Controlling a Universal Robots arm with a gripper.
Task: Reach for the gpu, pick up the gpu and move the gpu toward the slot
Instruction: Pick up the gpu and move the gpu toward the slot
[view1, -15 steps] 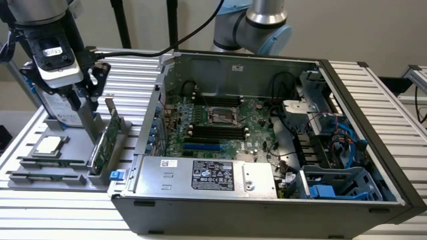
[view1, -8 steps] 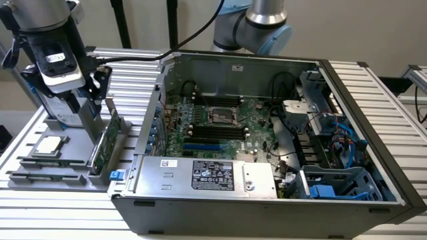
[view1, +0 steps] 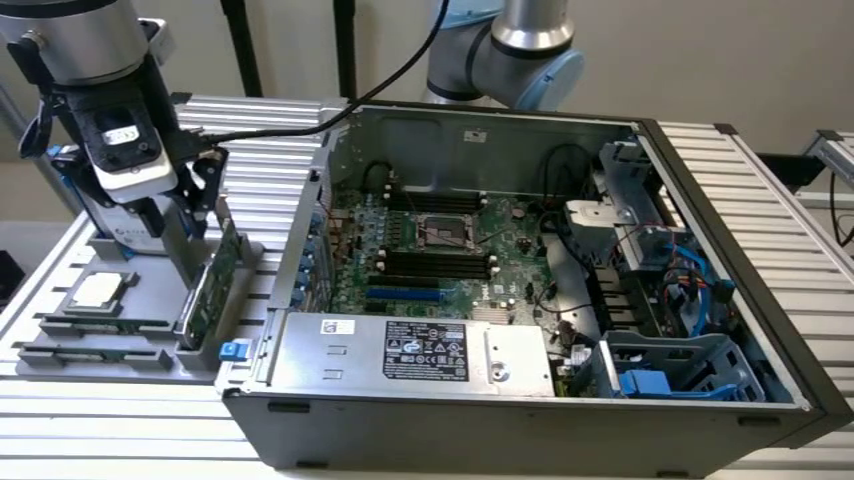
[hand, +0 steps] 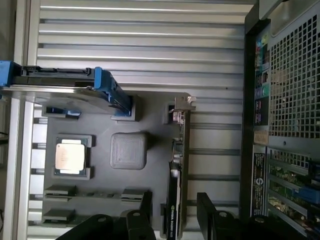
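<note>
The two dark fingers (hand: 146, 210) (view1: 203, 195) stand wide apart, holding nothing; they hang over a grey tray (hand: 155, 145) that lies on the ribbed metal worktop (hand: 140, 40). The graphics card (hand: 179, 170) (view1: 211, 285) stands on its long edge in a slot of that tray, and its near end lies between the two fingers, one finger on each side, with a gap showing on both sides; its silver bracket (hand: 182, 106) is at the end farthest from the fingers. On the outer side of one finger, well apart from it, the tray holds a square grey block (hand: 129, 150), a small silver processor chip (hand: 70, 156) (view1: 100, 291) and, beyond those, a silver hard drive with blue rails (hand: 65, 90). On the outer side of the other finger stands the open computer case (hand: 290, 75) (view1: 534, 425), just beside the tray; the exterior view shows its green motherboard (view1: 441, 250) lying bare inside.
</note>
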